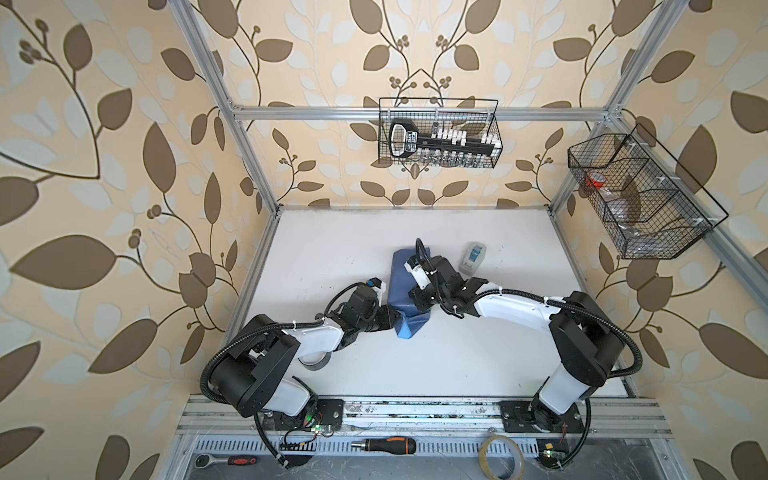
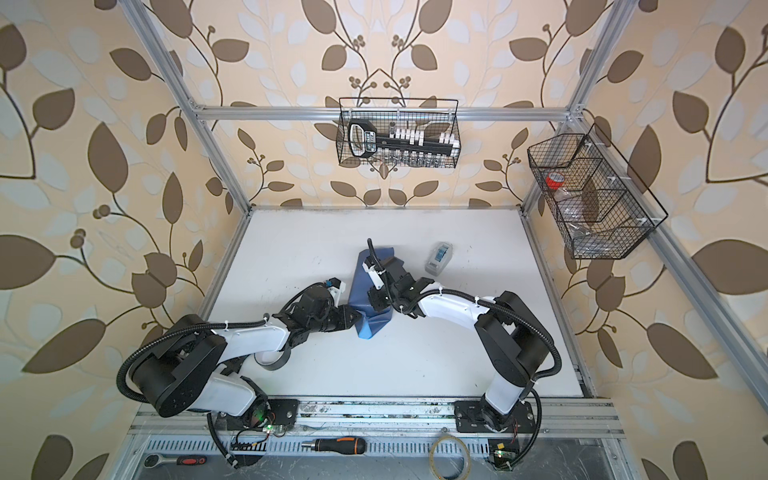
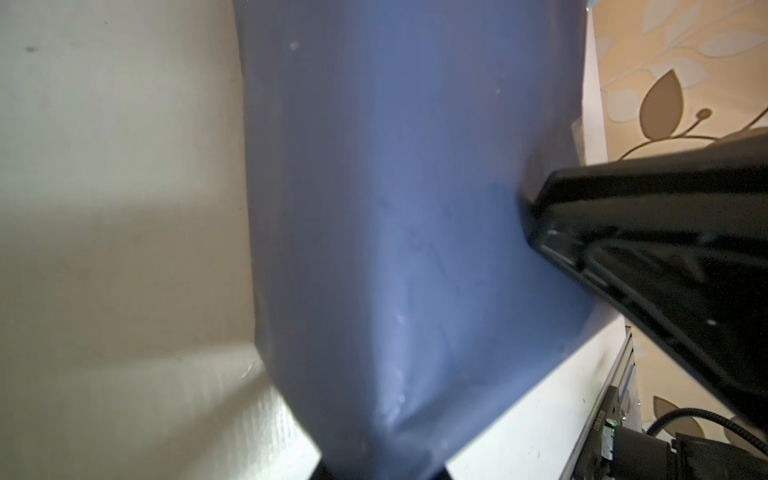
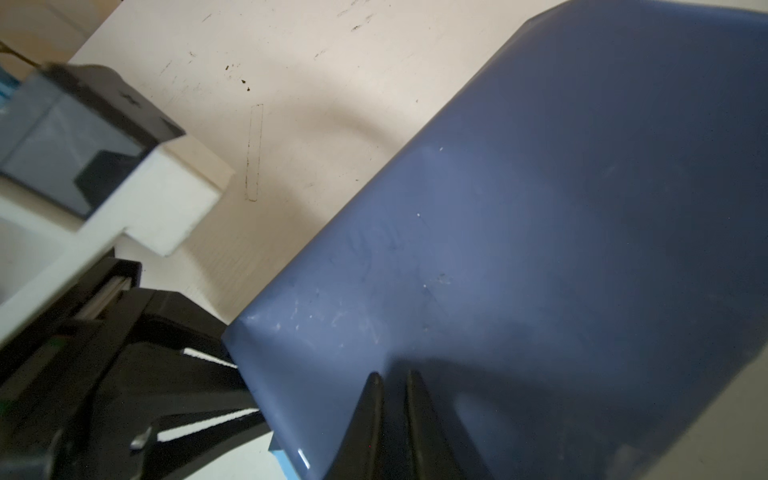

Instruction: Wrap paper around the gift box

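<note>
1. the paper [image 1: 400,286] lies near the middle of the white table [image 1: 332,249], a little toward 12 o'clock, folded over a box-shaped bulk that runs from 12 to 6 o'clock.
2. the gift box itself is hidden under the paper in every view.
3. the paper's darker blue face is outward. a strip of the lighter blue face shows at the 6 o'clock end in both top views.
4. the left gripper [image 1: 392,321] comes in from 8 o'clock and meets the paper at its 7 o'clock corner. in the left wrist view the sheet narrows down into the jaws, so it looks clenched on the paper.
5. the right gripper [image 4: 392,382] reaches in from 3 o'clock and sits over the 6 o'clock half of the parcel. its two fingertips [image 4: 374,395] stand almost together, tips against the paper's top face. i cannot tell whether any paper is caught between them.
6. a small grey tape dispenser [image 1: 472,258] stands at 2 o'clock from the parcel, apart from it.
7. at 6 o'clock, off the table, a screwdriver [image 1: 384,445] and a tape roll [image 1: 500,457] lie on the metal rail.
</note>
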Controlling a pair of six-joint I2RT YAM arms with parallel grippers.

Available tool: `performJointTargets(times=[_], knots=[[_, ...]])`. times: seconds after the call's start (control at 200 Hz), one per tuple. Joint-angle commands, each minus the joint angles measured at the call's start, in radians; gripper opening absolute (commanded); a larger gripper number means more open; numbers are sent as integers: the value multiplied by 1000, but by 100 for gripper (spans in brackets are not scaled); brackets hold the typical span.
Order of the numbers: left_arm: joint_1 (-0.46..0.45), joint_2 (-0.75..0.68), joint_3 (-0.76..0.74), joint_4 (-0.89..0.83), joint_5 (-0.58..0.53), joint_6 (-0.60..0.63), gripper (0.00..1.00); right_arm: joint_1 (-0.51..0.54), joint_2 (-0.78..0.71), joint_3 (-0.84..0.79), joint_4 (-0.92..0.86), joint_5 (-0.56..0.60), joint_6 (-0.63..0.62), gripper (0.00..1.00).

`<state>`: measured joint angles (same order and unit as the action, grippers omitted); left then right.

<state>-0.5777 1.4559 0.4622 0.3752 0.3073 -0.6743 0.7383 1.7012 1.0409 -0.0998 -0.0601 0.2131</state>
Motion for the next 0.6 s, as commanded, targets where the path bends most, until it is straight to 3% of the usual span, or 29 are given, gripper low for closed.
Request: performJointTargets(times=[0.0,0.595], knots=[[-12,27,3,82,-29,-19,15,1,40,-39,-48,-16,-3,13],[-29,56,-30,91,-147,27,22,3,46,-38,-49,-20,-6,12]])
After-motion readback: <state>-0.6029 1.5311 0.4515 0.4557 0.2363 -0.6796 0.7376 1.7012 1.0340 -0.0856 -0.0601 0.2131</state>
